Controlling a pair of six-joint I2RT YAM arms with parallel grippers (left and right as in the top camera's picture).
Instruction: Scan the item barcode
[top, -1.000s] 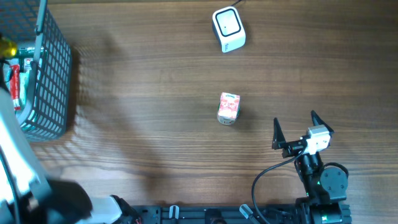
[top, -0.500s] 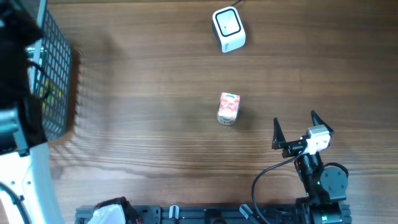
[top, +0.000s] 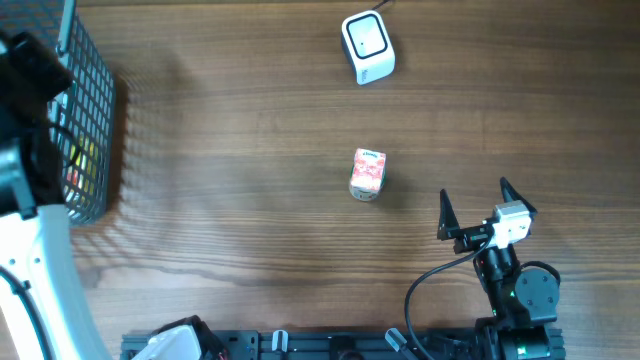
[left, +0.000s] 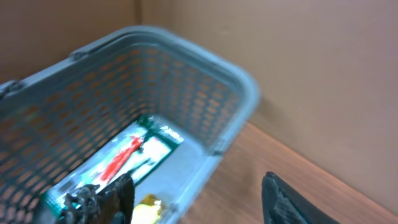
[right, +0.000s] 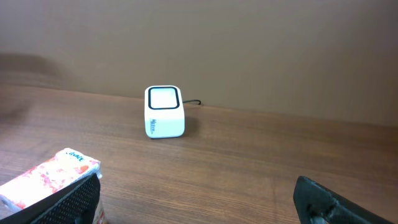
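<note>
The left gripper (left: 196, 182) hovers at the grey plastic mesh basket (left: 186, 68)
It's parted and empty (right gripper (top: 474, 192) too, spread wide); the pink floral carton (top: 368, 173) sits on the table (top: 250, 200).

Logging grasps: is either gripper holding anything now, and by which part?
Nothing is held: the right gripper and left gripper both stand open, fingers empty.

From my station I count one table (top: 250, 230) carrying one wire basket (top: 95, 130), one white scanner (top: 367, 46) and one small carton (top: 368, 173). Inside the basket I can make out two items: one flat packet (left: 124, 158) and one yellow thing (left: 149, 208), both blurred.
</note>
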